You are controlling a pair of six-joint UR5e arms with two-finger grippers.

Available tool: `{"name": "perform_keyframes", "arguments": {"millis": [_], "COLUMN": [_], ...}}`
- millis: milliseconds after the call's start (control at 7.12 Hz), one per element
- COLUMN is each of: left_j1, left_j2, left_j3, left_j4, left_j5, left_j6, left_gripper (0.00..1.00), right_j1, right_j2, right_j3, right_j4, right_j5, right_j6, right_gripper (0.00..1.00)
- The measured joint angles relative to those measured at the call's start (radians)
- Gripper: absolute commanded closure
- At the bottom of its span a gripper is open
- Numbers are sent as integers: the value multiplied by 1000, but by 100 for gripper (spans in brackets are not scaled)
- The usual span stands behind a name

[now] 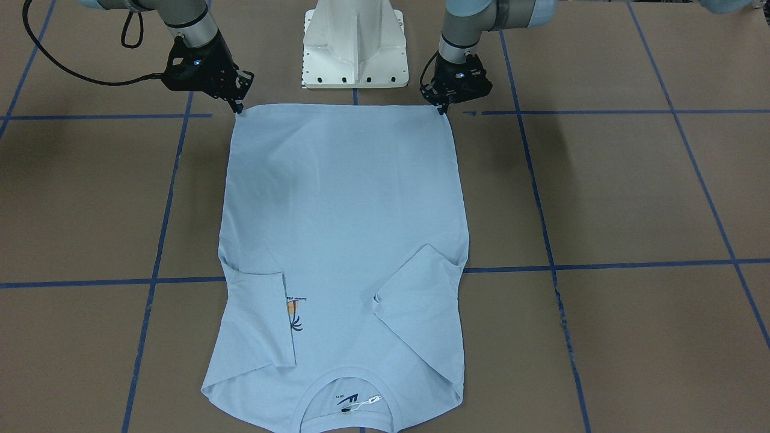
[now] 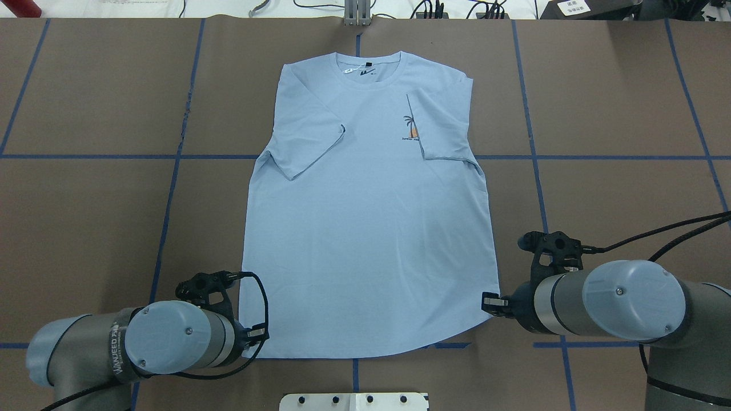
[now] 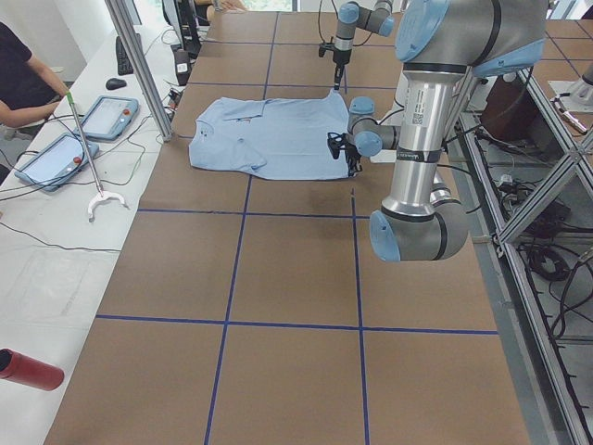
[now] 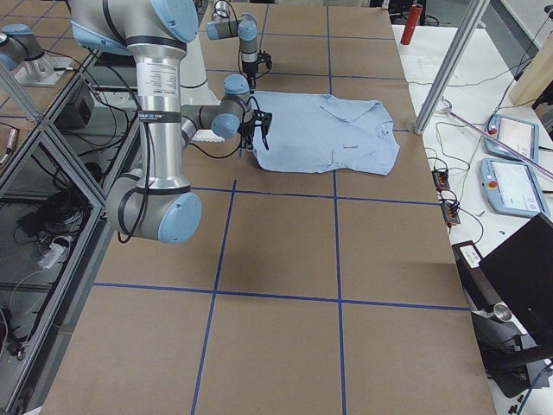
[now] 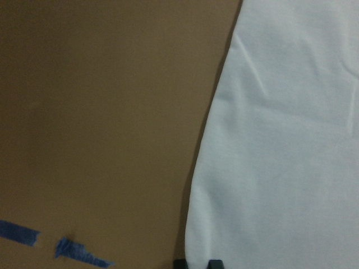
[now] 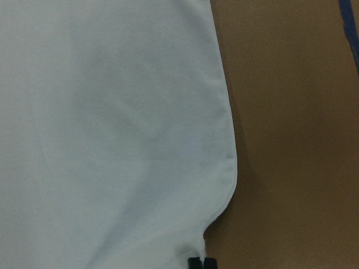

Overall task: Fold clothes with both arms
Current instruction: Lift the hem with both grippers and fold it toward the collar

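The pale light-blue T-shirt point(image 1: 343, 228) lies flat and face up on the brown table, both sleeves folded in over the chest. Its collar point(image 2: 370, 68) is at the far side and its hem faces the robot. The palm-tree print point(image 2: 410, 127) is half covered by one sleeve. My left gripper point(image 1: 443, 108) sits at one hem corner, its fingertips point(image 5: 215, 262) pinched on the edge of the cloth. At the other hem corner my right gripper point(image 1: 239, 109) has its fingertips point(image 6: 194, 262) together on the fabric. The left wrist stands low over the table, the right one higher.
The white pedestal base point(image 1: 355, 48) stands just behind the hem, between the arms. Blue tape lines point(image 1: 601, 264) grid the brown table. A red bottle point(image 3: 28, 369), tablets point(image 3: 109, 116) and a seated person point(image 3: 23, 79) are on a side bench.
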Motion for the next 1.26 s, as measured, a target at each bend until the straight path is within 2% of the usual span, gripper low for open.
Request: {"name": "perform_keyframes", "arguments": {"millis": [281,561,982,1263], "left_j1": [1,27,138,155], "left_j2": [0,-4,-36,-41], "left_j3": [-98,-209,-300,-342], "left_j4": [117,230,266,303], "left_j5": [-4,-8,-41,-54], "left_j6": [26,63,70,82], "left_gripper": [100,100,100,100], "right_j1": [49,77,66,64], "right_j2": [-10,-59,-127,-136], "right_j3": [19,84,179,185], "right_j4": [-3,-6,-7,-6], "right_j5": [92,206,415,446], "right_j6": [-3,-3,-1,-4], "right_gripper": [100,100,100,100]}}
